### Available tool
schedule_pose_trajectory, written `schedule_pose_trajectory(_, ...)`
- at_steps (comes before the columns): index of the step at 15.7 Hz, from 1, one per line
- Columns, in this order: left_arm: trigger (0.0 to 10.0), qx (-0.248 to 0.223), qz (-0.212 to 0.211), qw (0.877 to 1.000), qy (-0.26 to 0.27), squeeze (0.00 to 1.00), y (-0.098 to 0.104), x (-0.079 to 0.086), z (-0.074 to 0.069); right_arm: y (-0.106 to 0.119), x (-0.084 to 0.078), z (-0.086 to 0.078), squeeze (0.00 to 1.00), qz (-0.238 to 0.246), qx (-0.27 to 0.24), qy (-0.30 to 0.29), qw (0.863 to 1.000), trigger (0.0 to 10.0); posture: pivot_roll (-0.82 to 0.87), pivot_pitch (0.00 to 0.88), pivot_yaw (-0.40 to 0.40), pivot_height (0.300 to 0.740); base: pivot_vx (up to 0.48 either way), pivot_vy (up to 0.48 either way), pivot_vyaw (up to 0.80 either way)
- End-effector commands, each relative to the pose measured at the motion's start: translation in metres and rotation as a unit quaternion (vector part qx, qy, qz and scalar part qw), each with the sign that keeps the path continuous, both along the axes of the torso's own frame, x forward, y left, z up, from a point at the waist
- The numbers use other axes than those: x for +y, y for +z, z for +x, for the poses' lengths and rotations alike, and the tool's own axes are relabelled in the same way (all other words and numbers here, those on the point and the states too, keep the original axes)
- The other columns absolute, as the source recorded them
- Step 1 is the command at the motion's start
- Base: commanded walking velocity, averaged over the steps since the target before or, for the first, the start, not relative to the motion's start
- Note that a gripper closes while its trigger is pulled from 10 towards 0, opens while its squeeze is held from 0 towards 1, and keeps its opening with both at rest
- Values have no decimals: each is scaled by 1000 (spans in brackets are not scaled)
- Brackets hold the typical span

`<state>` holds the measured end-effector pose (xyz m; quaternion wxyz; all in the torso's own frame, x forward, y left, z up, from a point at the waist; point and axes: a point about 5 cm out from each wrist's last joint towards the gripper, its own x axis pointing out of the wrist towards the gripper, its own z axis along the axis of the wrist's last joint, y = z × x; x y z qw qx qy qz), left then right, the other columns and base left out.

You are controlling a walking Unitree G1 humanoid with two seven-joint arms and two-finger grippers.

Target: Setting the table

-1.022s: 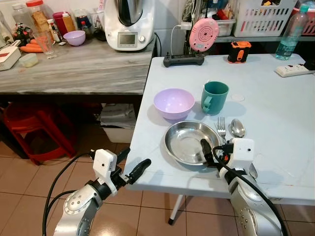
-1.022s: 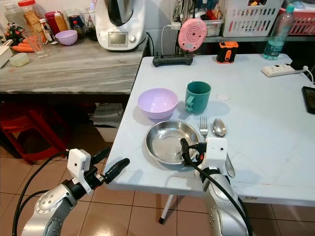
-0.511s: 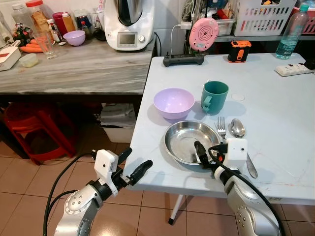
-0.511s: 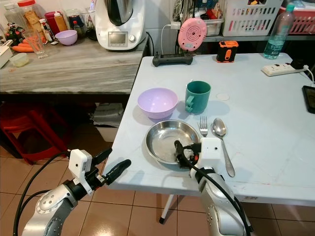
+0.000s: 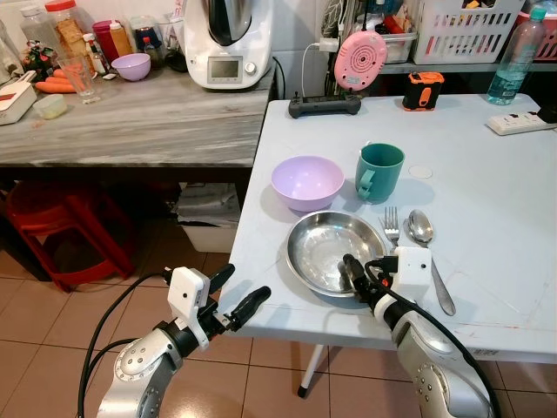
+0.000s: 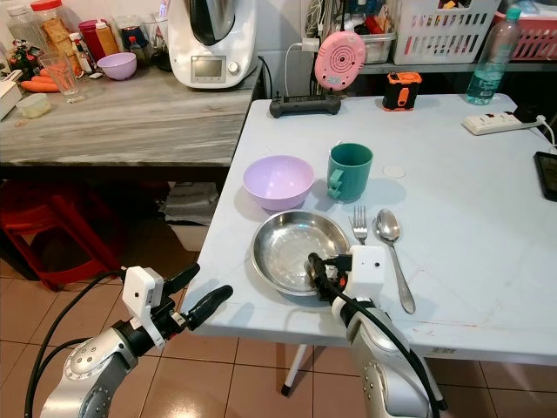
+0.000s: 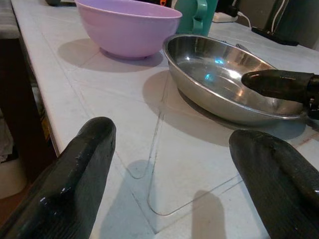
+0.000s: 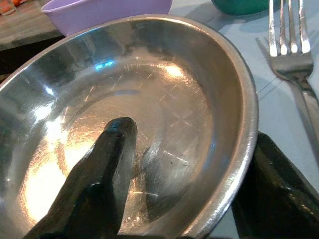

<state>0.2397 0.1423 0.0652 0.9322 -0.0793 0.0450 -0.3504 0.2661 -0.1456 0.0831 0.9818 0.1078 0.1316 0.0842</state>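
While straddling the steel plate's [image 5: 335,252] near rim, right end effector [image 5: 359,274] mid-adjustment; bowl [image 5: 306,181], mug [image 5: 379,171], fork [image 5: 392,228], spoon [image 5: 424,235] set, left end effector [image 5: 233,294] wide, idle off the surface's [image 5: 487,200] front edge.

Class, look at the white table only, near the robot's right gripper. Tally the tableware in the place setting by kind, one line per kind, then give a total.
Steel plates: 1, the steel plate, its rim between the right gripper fingers
Bowls: 1, the lilac bowl
Mugs: 1, the green mug
Forks: 1, the fork
Spoons: 1, the spoon
Total: 5
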Motion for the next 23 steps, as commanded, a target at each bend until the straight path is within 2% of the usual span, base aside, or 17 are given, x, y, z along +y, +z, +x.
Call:
schedule_pose_trajectory(1, 10000, 3, 6, 1000, -7, 0, -3, 1, -2, -2, 2, 0, 0, 7, 10, 3, 1000, 0, -51, 14, 89, 740, 0, 0, 0)
schedule_pose_trajectory(15, 10000, -20, 1, 1000, -18, 0, 0, 2, -1, -5, -4, 6, 0, 92, 48, -59, 993, 0, -47, 12, 98, 740, 0, 0, 0)
schedule_pose_trajectory(20, 10000, -28, 4, 999, -20, 0, 1, 1, -1, -7, -6, 6, 0, 102, 59, -72, 990, 0, -48, 11, 102, 740, 0, 0, 0)
schedule_pose_trajectory(22, 10000, -34, 10, 999, -5, 0, 1, 3, 1, -6, -8, 6, 0, 101, 59, -80, 990, 0, -50, 8, 104, 740, 0, 0, 0)
schedule_pose_trajectory(23, 10000, -38, 17, 999, 26, 0, 2, 7, 5, -4, -9, 7, 0, 100, 56, -88, 990, 6235, -51, 7, 102, 740, 0, 0, 0)
